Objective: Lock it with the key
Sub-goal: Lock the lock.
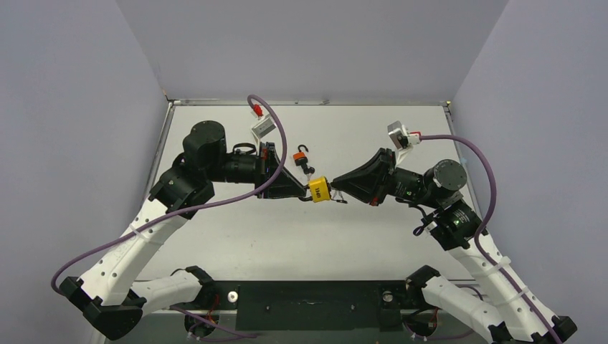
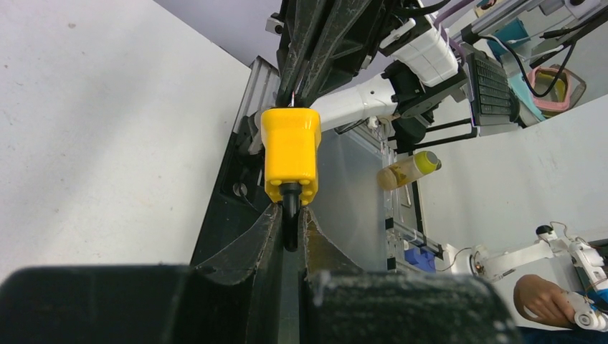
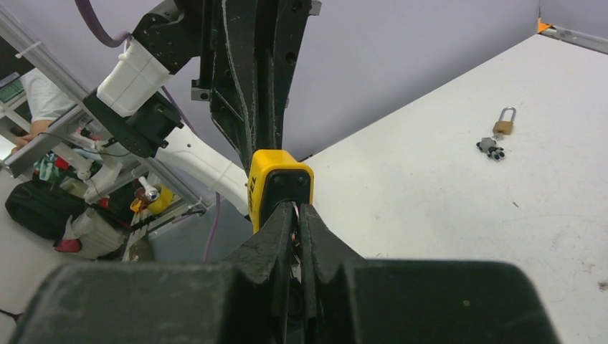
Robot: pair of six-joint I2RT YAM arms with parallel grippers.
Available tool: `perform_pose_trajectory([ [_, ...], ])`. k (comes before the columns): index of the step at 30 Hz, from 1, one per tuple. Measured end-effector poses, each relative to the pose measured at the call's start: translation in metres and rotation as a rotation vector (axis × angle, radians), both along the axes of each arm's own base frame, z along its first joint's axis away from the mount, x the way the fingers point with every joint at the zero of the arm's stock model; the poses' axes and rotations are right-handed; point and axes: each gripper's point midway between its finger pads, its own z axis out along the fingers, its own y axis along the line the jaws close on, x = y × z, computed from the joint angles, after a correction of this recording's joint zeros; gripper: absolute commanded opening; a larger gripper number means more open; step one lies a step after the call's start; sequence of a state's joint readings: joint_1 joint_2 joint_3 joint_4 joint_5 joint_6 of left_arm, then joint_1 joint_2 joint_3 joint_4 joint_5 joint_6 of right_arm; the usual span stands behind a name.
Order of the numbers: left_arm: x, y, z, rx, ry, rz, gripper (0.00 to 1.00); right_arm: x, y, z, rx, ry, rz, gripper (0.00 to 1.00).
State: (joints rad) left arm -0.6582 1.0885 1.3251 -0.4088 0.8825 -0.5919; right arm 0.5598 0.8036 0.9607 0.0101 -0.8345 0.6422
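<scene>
A yellow padlock [image 1: 320, 189] hangs in the air between my two grippers above the middle of the table. My left gripper [image 1: 307, 190] is shut on its black shackle [image 2: 289, 215], with the yellow body [image 2: 290, 154] just past the fingertips. My right gripper [image 1: 337, 188] meets the opposite end of the padlock [image 3: 279, 183]. It is shut on the key [image 3: 294, 216], of which only a sliver of metal shows between the fingers at the lock's face. The keyhole is hidden.
A small orange padlock [image 1: 302, 156] with its keys lies on the white table [image 1: 236, 236] just behind the grippers. It also shows in the right wrist view [image 3: 504, 122]. Purple cables loop over both arms. Grey walls enclose the table on three sides.
</scene>
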Motion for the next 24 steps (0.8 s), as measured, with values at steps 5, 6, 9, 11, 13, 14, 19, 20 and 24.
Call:
perform_pose_trajectory([
  [5,0.0,0.0,0.0,0.0,0.002,0.0,0.0,-0.001,0.0,0.0,0.0,0.001,0.0,0.0],
  [6,0.0,0.0,0.0,0.0,0.002,0.0,0.0,-0.001,-0.001,0.0,0.0,0.001,0.001,0.0],
  [9,0.0,0.0,0.0,0.0,0.001,-0.001,0.0,-0.003,-0.003,0.002,0.004,-0.006,-0.003,0.0],
  [11,-0.001,0.0,0.001,-0.002,-0.001,-0.003,0.0,-0.003,-0.004,0.003,0.004,-0.008,-0.004,0.0],
  [13,0.0,0.0,0.003,-0.005,-0.008,0.001,0.0,-0.003,-0.006,0.003,0.004,-0.012,-0.007,0.0],
  [14,0.0,0.0,0.003,-0.005,-0.01,0.003,0.0,-0.002,-0.008,0.003,0.004,-0.012,-0.012,0.0],
  [19,0.003,0.001,0.005,-0.007,-0.018,0.018,0.0,0.008,-0.026,0.008,0.012,-0.04,-0.081,0.0],
  [20,0.004,0.001,0.005,-0.007,-0.018,0.021,0.0,0.011,-0.03,0.008,0.013,-0.044,-0.102,0.0],
  [24,0.007,0.003,0.004,-0.004,-0.022,0.033,0.0,0.024,-0.049,0.002,0.005,-0.041,-0.191,0.0],
])
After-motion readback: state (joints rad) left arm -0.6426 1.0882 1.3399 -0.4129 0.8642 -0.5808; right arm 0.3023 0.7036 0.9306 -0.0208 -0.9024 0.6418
